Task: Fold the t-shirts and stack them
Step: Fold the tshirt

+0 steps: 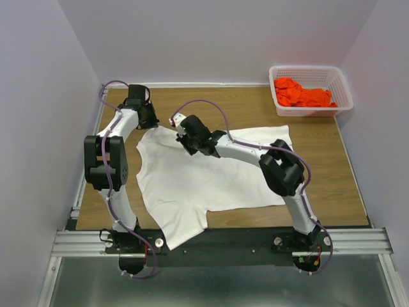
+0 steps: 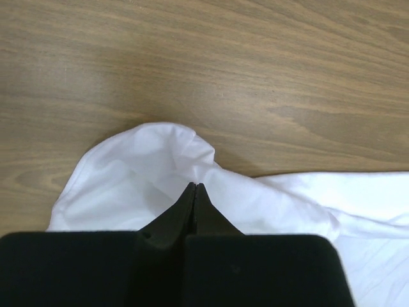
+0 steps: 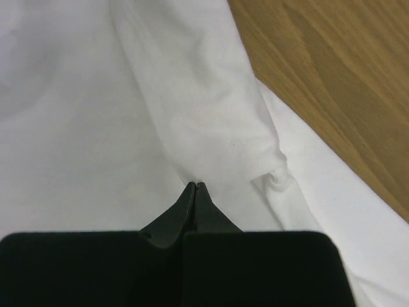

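While L claw & R claw each clamped on white tee, orange tee in basket.

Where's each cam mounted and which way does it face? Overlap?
Top external: fixed above and behind the bases, facing down and forward over the table; shows left arm, right arm, white shirt, basket holding orange shirt.
Left wrist: on the left arm, facing down along its shut jaws at the shirt's bunched edge and wood.
Right wrist: on the right arm, facing down along its shut jaws at a shirt fold, wood upper right.
Shared: both wrist views show white shirt at the jaws, plus table.
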`<state>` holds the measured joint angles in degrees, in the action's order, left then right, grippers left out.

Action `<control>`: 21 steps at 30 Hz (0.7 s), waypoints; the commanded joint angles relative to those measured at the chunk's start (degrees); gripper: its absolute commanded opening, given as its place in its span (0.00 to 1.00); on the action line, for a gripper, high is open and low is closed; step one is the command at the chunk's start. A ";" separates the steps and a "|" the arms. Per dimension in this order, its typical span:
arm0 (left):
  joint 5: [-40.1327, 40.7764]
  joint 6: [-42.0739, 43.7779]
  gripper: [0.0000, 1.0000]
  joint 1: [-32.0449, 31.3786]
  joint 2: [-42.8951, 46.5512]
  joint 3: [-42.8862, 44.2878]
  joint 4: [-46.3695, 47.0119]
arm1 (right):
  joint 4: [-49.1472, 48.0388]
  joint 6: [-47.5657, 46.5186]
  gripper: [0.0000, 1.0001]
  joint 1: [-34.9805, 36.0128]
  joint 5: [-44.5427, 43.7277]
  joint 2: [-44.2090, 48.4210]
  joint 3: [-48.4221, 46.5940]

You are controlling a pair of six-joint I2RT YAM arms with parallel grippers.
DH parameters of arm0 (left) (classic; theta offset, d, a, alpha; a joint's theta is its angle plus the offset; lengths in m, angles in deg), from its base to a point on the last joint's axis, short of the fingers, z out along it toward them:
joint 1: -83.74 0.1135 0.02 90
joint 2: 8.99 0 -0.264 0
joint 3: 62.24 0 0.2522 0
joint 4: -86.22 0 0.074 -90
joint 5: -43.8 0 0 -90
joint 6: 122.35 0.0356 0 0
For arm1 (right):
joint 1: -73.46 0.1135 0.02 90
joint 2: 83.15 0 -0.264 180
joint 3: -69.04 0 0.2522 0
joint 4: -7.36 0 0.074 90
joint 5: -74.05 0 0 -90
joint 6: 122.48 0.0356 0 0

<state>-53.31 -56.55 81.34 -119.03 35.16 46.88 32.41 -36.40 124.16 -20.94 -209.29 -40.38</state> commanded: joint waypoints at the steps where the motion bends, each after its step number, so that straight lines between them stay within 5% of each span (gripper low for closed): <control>1: 1.22 0.04 0.00 -0.42 5.79 -1.27 -3.51 | 1.28 2.16 0.00 0.63 1.65 7.49 2.40; 21: 2.37 -4.44 0.00 -1.39 29.26 -23.51 -5.27 | 2.60 5.59 0.00 0.63 7.80 18.66 17.69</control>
<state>-52.57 -59.24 80.36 -93.70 13.56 42.46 34.51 -32.29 124.33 -15.54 -193.84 -24.12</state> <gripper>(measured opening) 0.004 0.006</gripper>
